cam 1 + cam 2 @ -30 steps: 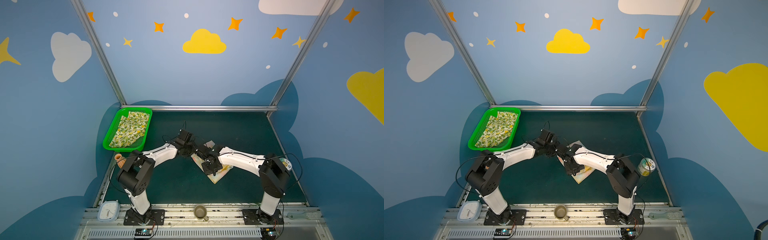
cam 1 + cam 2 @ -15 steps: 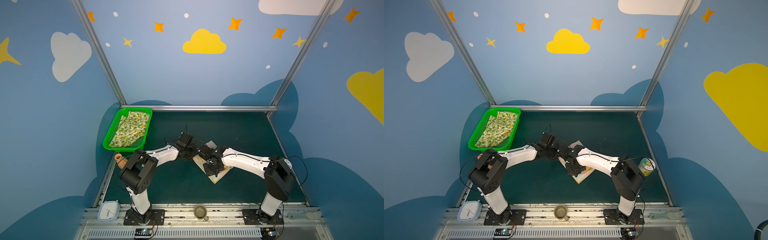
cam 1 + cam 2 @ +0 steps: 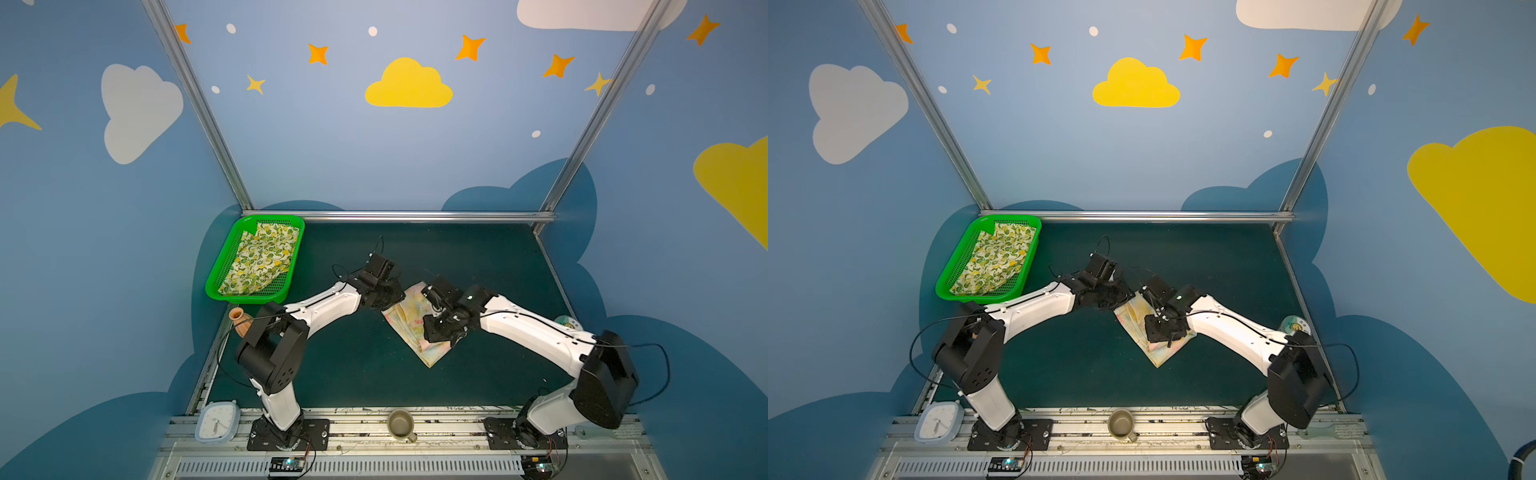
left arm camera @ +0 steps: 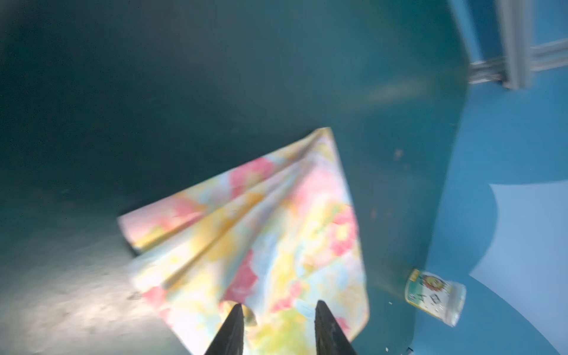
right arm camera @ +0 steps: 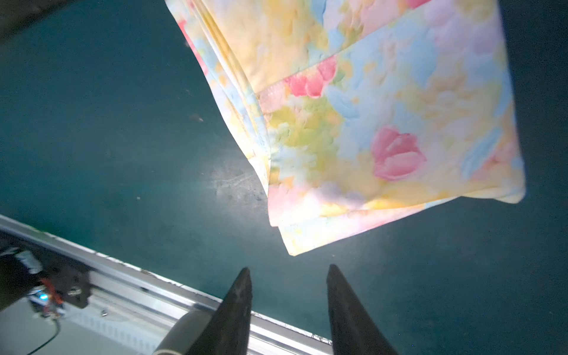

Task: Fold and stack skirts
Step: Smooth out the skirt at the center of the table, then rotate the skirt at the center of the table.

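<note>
both top views: flower skirt [image 3: 405,328] folded on green worktop [image 3: 357,374]; lemon skirt [image 3: 262,259] in basket [image 3: 253,297] | left wrist: left end effector [image 4: 279,304] fingers apart, over flower skirt | right wrist: right end effector [image 5: 289,267] fingers apart, empty, just beside flower skirt corner

No writing is legible; the label on the can [image 4: 435,296] is blurred.

I'm running this from a lab test booth: blue walls [image 3: 332,158] painted with clouds and stars, bare aluminium posts [image 3: 199,108] at the corners, two arms [image 3: 328,305] bolted to a metal rail [image 3: 449,417] along a dark green table [image 3: 457,257].
</note>
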You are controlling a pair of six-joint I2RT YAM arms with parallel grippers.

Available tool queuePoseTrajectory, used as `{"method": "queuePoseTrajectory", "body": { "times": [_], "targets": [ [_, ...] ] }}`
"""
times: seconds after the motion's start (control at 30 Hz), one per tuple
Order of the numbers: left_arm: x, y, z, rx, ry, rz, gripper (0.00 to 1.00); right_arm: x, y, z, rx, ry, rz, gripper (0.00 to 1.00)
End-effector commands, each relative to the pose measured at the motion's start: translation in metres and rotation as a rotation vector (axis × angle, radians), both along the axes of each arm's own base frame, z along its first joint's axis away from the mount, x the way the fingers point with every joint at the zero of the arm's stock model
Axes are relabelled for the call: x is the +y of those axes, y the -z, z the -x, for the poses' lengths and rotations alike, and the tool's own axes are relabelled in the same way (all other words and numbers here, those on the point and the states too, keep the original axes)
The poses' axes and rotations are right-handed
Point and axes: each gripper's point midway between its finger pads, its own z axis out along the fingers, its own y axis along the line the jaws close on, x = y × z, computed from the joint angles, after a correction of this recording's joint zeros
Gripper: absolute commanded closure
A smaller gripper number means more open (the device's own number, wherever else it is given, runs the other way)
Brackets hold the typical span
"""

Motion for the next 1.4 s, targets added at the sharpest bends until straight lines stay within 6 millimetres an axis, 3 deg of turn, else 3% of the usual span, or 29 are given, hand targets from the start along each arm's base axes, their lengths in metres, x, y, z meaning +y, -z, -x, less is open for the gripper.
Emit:
{"method": "queuePoseTrajectory", "body": {
  "times": [0.0,0.2,0.47,0.7,0.93,1.13,1.23,1.37],
  "targets": [
    [-0.008,-0.006,0.003,-0.006,0.039,-0.013,0.61,-0.008,0.003,-0.013,0.015,0.032,-0.072,0.65],
    [-0.029,0.012,0.0,0.051,0.05,0.033,0.62,-0.022,0.02,-0.042,0.051,0.076,-0.089,0.73],
    [-0.032,0.045,-0.006,0.097,0.032,0.008,0.62,-0.028,0.052,-0.061,0.097,0.094,-0.066,0.77],
    [-0.024,0.084,0.004,0.18,0.016,-0.035,0.63,-0.045,0.091,-0.046,0.19,0.129,0.0,0.82],
    [-0.016,0.112,0.011,0.237,0.002,-0.062,0.63,-0.051,0.111,-0.024,0.247,0.148,0.044,0.85],
    [-0.017,0.116,-0.01,0.215,0.021,-0.075,0.63,-0.033,0.117,0.0,0.256,0.128,0.069,0.89],
    [-0.019,0.113,-0.026,0.181,0.044,-0.08,0.63,-0.011,0.114,0.007,0.24,0.105,0.06,0.92],
    [-0.021,0.084,-0.047,0.087,0.071,-0.036,0.63,0.02,0.099,0.005,0.2,0.065,0.031,0.93]
  ]
}}
